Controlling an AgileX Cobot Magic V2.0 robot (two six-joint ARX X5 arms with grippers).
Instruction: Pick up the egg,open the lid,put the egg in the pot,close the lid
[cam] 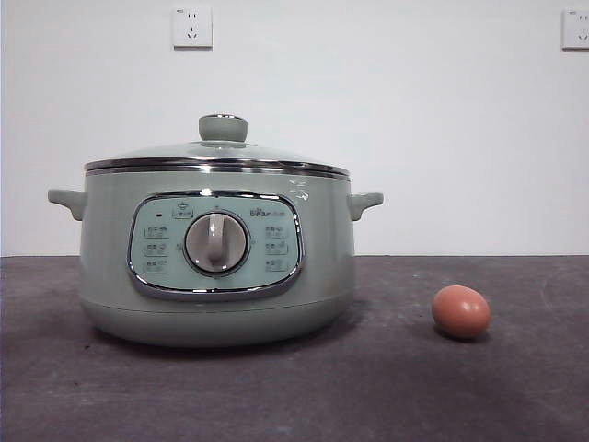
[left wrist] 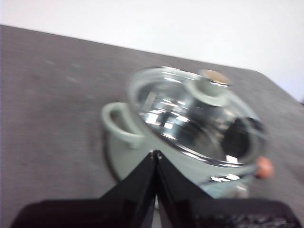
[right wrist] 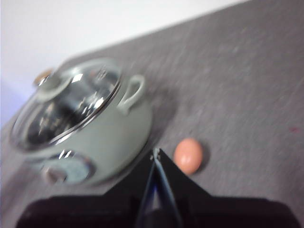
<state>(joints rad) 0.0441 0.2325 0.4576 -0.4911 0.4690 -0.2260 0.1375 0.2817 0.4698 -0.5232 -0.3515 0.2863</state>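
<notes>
The sage-green pot [cam: 216,267] stands left of centre on the dark table, its dial facing me. The glass lid [cam: 217,158] with its green knob sits closed on it. The brown-orange egg [cam: 461,311] lies on the table to the pot's right, apart from it. Neither arm shows in the front view. In the left wrist view my left gripper [left wrist: 156,154] is shut and empty, held above the pot [left wrist: 190,137] and lid [left wrist: 194,114]. In the right wrist view my right gripper [right wrist: 155,153] is shut and empty, high above the table, with the egg [right wrist: 188,155] and pot [right wrist: 95,128] below.
A white wall with two sockets [cam: 191,27] rises behind the table. Dark table surface [cam: 405,387] lies open in front of the pot and around the egg. A table edge [left wrist: 280,85] shows in the left wrist view.
</notes>
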